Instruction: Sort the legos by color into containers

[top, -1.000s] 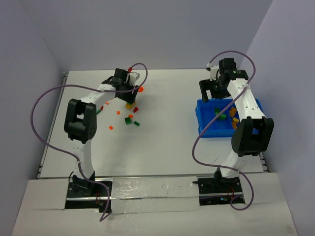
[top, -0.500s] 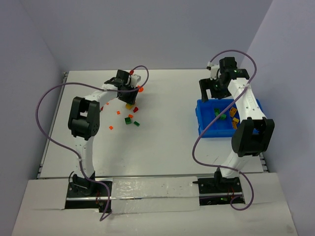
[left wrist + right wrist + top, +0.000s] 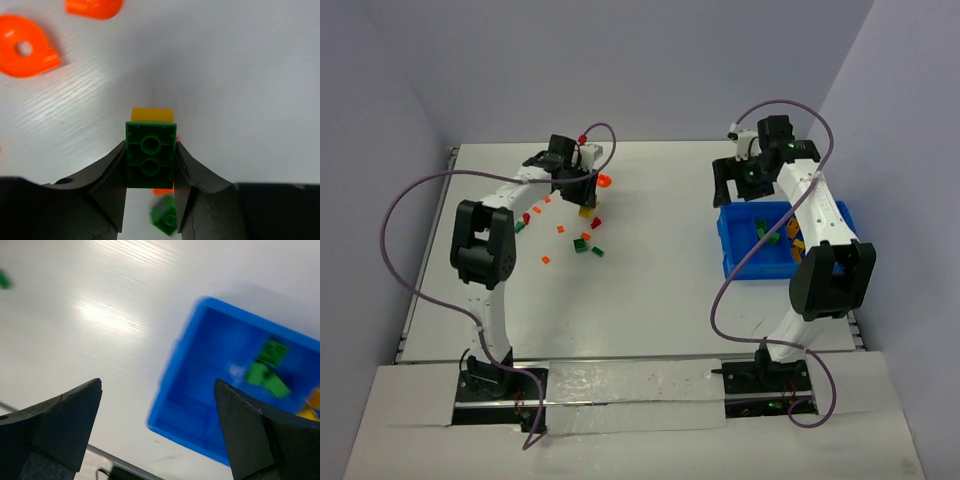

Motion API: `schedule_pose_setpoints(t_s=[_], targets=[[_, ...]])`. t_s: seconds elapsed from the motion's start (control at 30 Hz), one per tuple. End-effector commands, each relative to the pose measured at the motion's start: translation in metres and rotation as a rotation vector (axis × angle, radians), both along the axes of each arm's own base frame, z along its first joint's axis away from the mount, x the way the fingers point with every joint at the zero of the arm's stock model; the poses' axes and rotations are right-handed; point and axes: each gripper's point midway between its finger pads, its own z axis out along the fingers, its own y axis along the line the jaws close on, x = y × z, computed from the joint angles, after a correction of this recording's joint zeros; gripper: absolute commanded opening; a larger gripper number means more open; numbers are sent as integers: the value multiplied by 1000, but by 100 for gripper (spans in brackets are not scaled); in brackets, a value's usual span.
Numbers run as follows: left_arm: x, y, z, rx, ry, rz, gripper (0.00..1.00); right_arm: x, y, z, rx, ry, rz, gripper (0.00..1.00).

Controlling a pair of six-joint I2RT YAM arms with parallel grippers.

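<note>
Two arms reach over the white table (image 3: 660, 300). We see the left gripper (image 3: 150, 150) clamped on a green brick (image 3: 150, 162), a dark finger (image 3: 112, 185) pressed to each long side and the hollow underside facing the wrist camera. A yellow brick (image 3: 152, 114) lies just beyond its far end; we cannot tell whether the two touch. An orange round piece (image 3: 25, 47) with a hole sits on the table farther out, at the upper left of that view. A second green piece (image 3: 167, 216) shows low down between the fingers.

From above, the left arm stretches to the far left part of the table, by the loose bricks (image 3: 582, 240) scattered there in red, green and orange.

The right gripper (image 3: 157, 385) hangs with its fingers wide apart, holding nothing, over the table just beside a corner of the blue bin (image 3: 175, 405). Several sorted green bricks (image 3: 267, 367) lie together inside the bin.
</note>
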Motion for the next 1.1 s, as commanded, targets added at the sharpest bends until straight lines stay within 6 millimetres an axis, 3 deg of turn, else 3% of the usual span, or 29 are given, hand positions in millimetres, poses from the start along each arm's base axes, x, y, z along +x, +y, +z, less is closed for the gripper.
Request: schedule_pose_setpoints(t_s=[0.0, 0.03, 0.1, 0.13, 0.23, 0.27, 0.37, 0.53, 0.87, 1.07], targets=[[-38, -43, 168, -488, -150, -153, 0, -14, 72, 58, 275, -147, 191, 99], [-63, -51, 188, -586, -142, -233, 0, -22, 87, 62, 340, -140, 239, 99], [-85, -62, 224, -732, -171, -304, 0, -26, 107, 72, 427, -150, 291, 99], [-108, -64, 233, -814, -110, -324, 0, -33, 123, 81, 502, -141, 339, 99], [-145, -66, 263, -979, -122, -400, 0, -44, 151, 101, 643, -129, 415, 100], [-155, -65, 272, -1013, -184, -452, 0, -50, 160, 107, 677, -124, 439, 100], [-176, -63, 286, -1115, -145, -476, 0, -58, 178, 130, 773, -150, 506, 100], [-189, -62, 291, -1197, -111, -501, 0, -75, 203, 163, 879, -205, 587, 100], [-198, -71, 290, -1163, -135, -522, 0, -89, 238, 161, 911, -124, 656, 100], [-203, -77, 287, -1140, -131, -534, 0, -93, 248, 163, 920, -109, 682, 98]])
